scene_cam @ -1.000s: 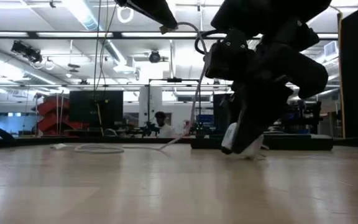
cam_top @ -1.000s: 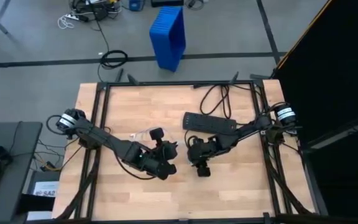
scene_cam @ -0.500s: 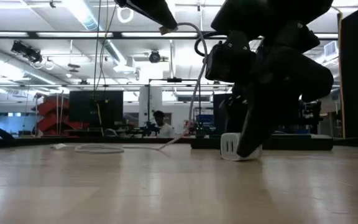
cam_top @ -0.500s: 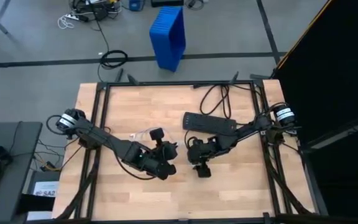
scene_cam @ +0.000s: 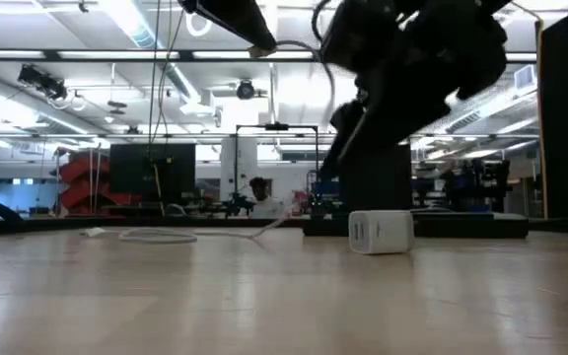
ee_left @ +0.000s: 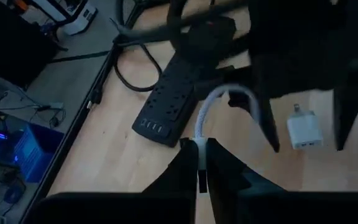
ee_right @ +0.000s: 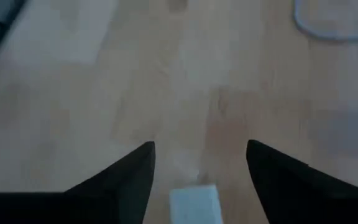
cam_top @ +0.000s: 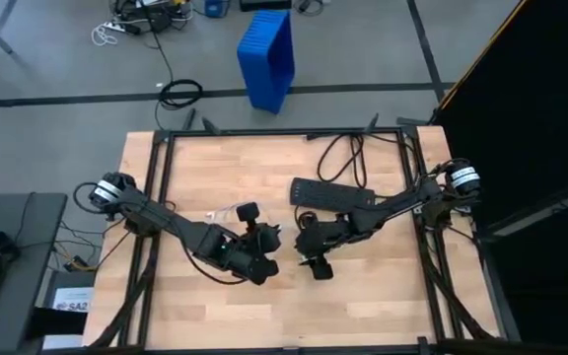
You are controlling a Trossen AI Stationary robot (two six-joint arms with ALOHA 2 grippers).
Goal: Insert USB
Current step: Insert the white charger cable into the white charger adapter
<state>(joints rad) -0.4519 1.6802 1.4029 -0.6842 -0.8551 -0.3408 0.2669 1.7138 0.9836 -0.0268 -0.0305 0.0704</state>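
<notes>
The USB, a thin white cable (ee_left: 211, 102), arcs away from my left gripper (ee_left: 200, 149), which is shut on it left of the table's middle (cam_top: 269, 240). Its slack lies on the wood (scene_cam: 166, 235) (cam_top: 227, 209). A white charger block (scene_cam: 381, 232) rests on its side on the table. My right gripper (ee_right: 197, 168) hangs open above the charger block (ee_right: 194, 202), one finger on each side and clear of it (ee_left: 304, 130). The black power strip (ee_left: 173, 102) lies just beyond, at the table's middle (cam_top: 333, 193). My left gripper pinches the white cable (ee_left: 199, 138) between its two fingers. The fingers lie along the cable, which leaves them forward and bends over in a raised arc. That stretch is clear of the table. I cannot tell how far from the plug end the hold is.
The power strip's thick black cord (cam_top: 341, 150) loops toward the table's far edge. A dark frame rail (cam_top: 264, 131) runs round the tabletop. Beyond the far edge a blue bin (cam_top: 269, 57) stands on the floor. Bare wood (cam_top: 383, 286) lies near the front edge.
My right gripper has gone up off the white charger block. The block hung tilted under its fingers a second ago, then came down onto the table, and now lies there alone. My left gripper has kept still with the cable.
</notes>
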